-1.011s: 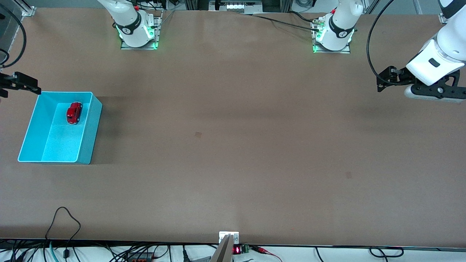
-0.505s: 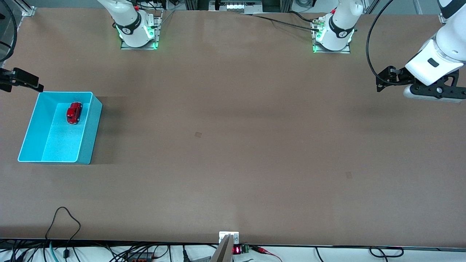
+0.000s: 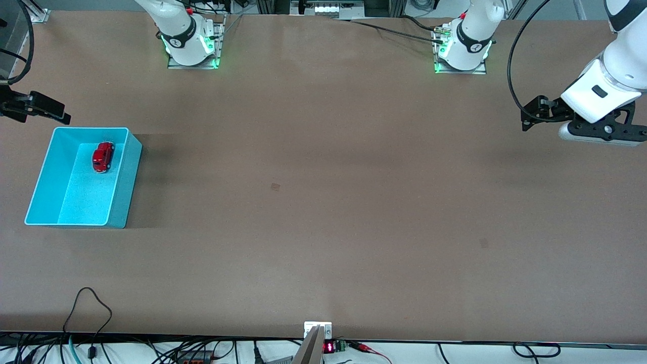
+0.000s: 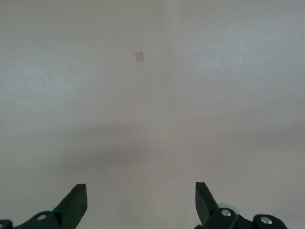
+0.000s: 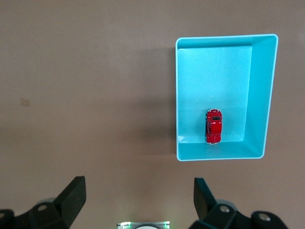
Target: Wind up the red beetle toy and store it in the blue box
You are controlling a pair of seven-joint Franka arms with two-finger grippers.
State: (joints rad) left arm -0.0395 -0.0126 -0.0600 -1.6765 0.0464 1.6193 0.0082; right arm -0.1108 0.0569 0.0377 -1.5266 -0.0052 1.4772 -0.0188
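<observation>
Glossy red beetle toy (image 3: 102, 156) sits in the thin-walled cyan blue box (image 3: 121, 202) near its wall farthest from the front camera, and I've lifted the right gripper (image 5: 138, 202) away empty, jaws wide, while the left gripper (image 4: 141, 202) waits wide open over bare brown table (image 3: 323, 202), so storing looks done.
</observation>
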